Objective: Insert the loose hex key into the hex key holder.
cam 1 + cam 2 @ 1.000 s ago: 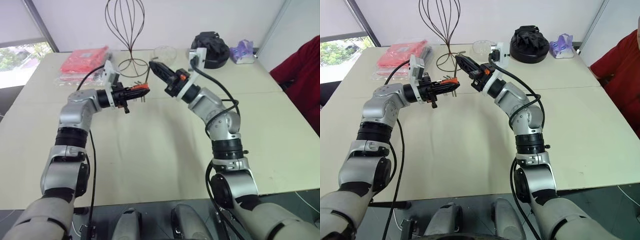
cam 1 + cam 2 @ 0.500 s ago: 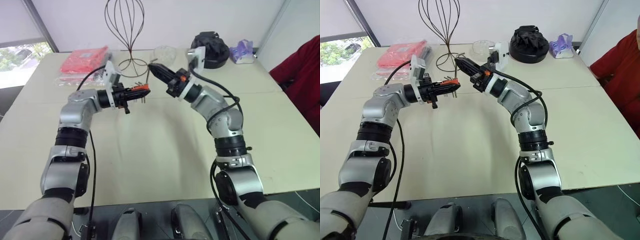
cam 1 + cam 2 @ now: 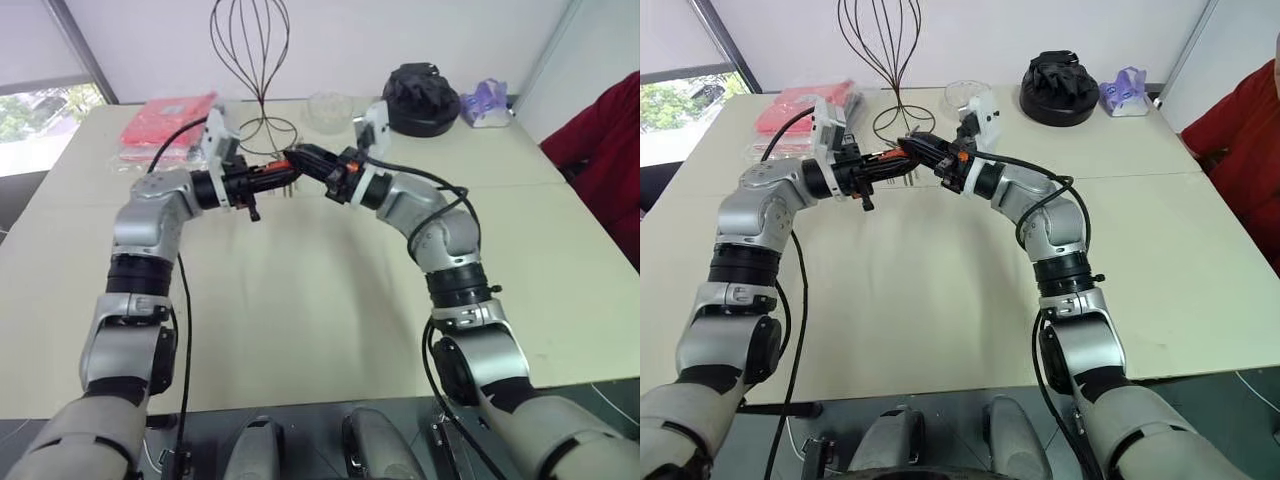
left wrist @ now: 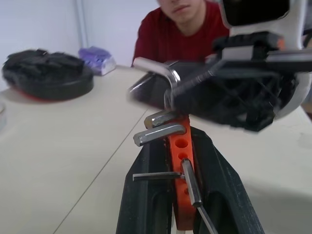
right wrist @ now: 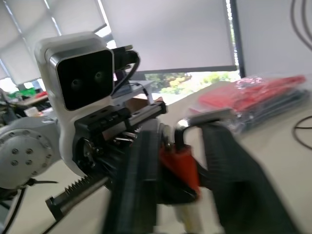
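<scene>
Holder [image 4: 181, 161] pinched in left claw [image 4: 178, 195], key [image 4: 158, 73] tip blurred

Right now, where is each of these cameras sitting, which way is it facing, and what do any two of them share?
Head stereo pair: on the head, facing forward and down over the table; both arms reach in, the left tool meeting the right tool.
Left wrist view: looks along its fingers clamping the hex key holder, toward a person in red.
Right wrist view: looks along its fingers toward the holder, left wrist camera and window.
Shared: both wrist views show the holder.
</scene>
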Controlling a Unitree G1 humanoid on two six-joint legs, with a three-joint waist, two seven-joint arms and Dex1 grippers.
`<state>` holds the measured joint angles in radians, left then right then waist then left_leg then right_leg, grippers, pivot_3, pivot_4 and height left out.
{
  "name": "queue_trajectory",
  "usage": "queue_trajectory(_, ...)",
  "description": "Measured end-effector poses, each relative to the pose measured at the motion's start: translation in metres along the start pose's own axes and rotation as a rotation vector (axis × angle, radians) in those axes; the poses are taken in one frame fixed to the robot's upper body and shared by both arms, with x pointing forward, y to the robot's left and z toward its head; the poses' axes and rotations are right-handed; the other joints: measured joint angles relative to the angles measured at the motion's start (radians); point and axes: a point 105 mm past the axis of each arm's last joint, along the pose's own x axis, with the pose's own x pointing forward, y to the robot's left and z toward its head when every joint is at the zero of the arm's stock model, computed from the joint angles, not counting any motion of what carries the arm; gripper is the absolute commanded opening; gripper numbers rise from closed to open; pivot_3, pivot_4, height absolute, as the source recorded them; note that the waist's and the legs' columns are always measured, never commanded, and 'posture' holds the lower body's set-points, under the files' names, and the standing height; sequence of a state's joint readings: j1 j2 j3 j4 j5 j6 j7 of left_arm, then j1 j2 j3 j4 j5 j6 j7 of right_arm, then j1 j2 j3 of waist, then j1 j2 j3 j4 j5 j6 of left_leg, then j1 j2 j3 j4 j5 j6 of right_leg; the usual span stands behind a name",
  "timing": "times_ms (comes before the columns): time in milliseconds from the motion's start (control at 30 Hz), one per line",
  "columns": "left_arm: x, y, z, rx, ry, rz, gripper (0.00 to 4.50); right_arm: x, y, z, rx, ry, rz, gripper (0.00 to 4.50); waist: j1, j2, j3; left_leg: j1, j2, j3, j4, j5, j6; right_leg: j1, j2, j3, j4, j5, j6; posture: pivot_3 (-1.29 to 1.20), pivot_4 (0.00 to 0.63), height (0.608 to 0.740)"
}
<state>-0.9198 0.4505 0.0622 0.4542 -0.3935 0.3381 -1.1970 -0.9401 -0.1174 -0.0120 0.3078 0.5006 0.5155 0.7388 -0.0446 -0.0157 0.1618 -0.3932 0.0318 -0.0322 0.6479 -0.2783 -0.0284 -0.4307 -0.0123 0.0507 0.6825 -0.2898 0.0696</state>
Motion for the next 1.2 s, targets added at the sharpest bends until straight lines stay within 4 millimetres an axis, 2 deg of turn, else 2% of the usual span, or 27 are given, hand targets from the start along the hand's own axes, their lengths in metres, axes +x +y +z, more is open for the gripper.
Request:
queue_trajectory(67,-0.001,0.0,-0.003,-0.008,0.003,0.003,0.0,-0.003,-0.002,0.002,0.002,0.001,-0.013,3.6,0.0,0.0,0.0,0.0,0.0,0.0,0.0,0.0,0.0,0.0,0.0,0.0,0.0,0.0,0.0,0.0,0.15,0.74)
queue_trajectory(233,-0.005,0.002,-0.011,-0.039,0.016,0.024,0.0,-0.027,0.012,0.021,-0.058,0.012,0.03,3.6,0.003,0.0,0.0,-0.001,0.0,0.0,0.0,0.0,0.0,0.0,0.0,0.0,-0.001,0.0,0.0,0.0,0.15,0.74)
queue_trajectory(300,-0.007,0.002,-0.018,-0.076,0.023,0.043,0.0,-0.041,0.017,0.019,-0.085,0.049,0.035,3.6,0.003,0.0,0.0,0.0,0.0,0.0,0.0,0.0,0.0,0.0,-0.001,0.0,-0.001,0.0,0.0,0.0,0.15,0.74)
queue_trajectory(367,-0.012,0.005,-0.03,-0.147,0.032,0.097,0.0,-0.056,0.017,0.007,-0.126,0.117,0.014,3.6,0.003,0.0,0.0,0.0,0.0,0.0,0.0,0.0,0.0,0.001,0.0,0.0,-0.001,0.0,0.0,0.0,0.15,0.74)
queue_trajectory(467,-0.024,0.007,-0.061,-0.291,0.079,0.208,0.0,-0.071,0.015,-0.012,-0.115,0.169,-0.03,3.6,-0.005,0.0,0.0,0.001,0.0,0.0,0.0,-0.001,0.001,0.0,0.001,0.001,-0.001,0.0,0.0,0.0,0.15,0.74)
queue_trajectory(533,-0.034,0.001,-0.09,-0.384,0.15,0.253,0.0,-0.074,0.016,-0.016,-0.113,0.171,-0.049,3.6,-0.01,0.0,0.0,0.001,0.0,-0.001,0.0,-0.001,0.001,0.0,0.001,0.001,0.0,0.0,0.0,0.0,0.15,0.74)
queue_trajectory(600,-0.039,-0.005,-0.113,-0.459,0.216,0.282,0.93,-0.073,0.016,-0.014,-0.117,0.16,-0.063,3.7,-0.009,0.0,0.0,0.001,0.0,-0.001,0.0,-0.001,0.001,0.0,0.001,0.001,0.0,0.0,0.0,0.0,0.15,0.74)
queue_trajectory(667,-0.043,-0.001,-0.125,-0.535,0.246,0.35,1.74,-0.069,0.018,-0.015,-0.11,0.139,-0.07,3.7,0.001,0.0,0.0,0.001,0.0,-0.001,0.001,-0.001,0.001,0.0,0.001,0.001,0.0,0.0,0.0,0.0,0.15,0.74)
queue_trajectory(833,-0.054,0.007,-0.131,-0.536,0.303,0.431,4.24,-0.065,0.019,-0.015,-0.105,0.122,-0.078,3.7,0.005,0.0,0.0,0.0,0.0,0.0,0.001,-0.001,0.001,0.0,0.0,0.0,-0.001,0.0,0.0,0.0,0.15,0.74)
queue_trajectory(867,-0.054,0.008,-0.13,-0.52,0.313,0.44,4.49,-0.065,0.019,-0.015,-0.106,0.118,-0.077,3.7,0.006,0.0,0.0,0.0,0.0,0.0,0.001,-0.001,0.001,0.001,0.0,0.0,-0.001,0.0,0.0,0.0,0.15,0.74)
queue_trajectory(933,-0.056,0.013,-0.13,-0.461,0.364,0.468,4.49,-0.064,0.019,-0.014,-0.108,0.11,-0.075,3.7,0.006,0.0,0.0,0.001,0.0,0.0,0.001,-0.001,0.001,0.001,0.0,0.0,-0.001,0.0,0.0,0.0,0.15,0.74)
queue_trajectory(1067,-0.083,0.02,-0.132,-0.236,0.522,0.555,4.49,-0.068,0.016,-0.018,-0.098,0.12,-0.094,3.7,-0.009,0.0,0.0,0.004,0.001,-0.001,-0.001,-0.001,0.001,0.001,0.001,0.003,0.0,0.0,0.0,0.0,0.15,0.74)
queue_trajectory(1200,-0.105,0.02,-0.126,-0.18,0.519,0.643,4.49,-0.078,0.012,-0.03,-0.071,0.144,-0.139,3.7,-0.001,0.0,0.0,0.002,0.002,-0.001,-0.001,-0.001,0.001,0.0,0.0,0.002,0.0,0.0,0.0,0.0,0.15,0.74)
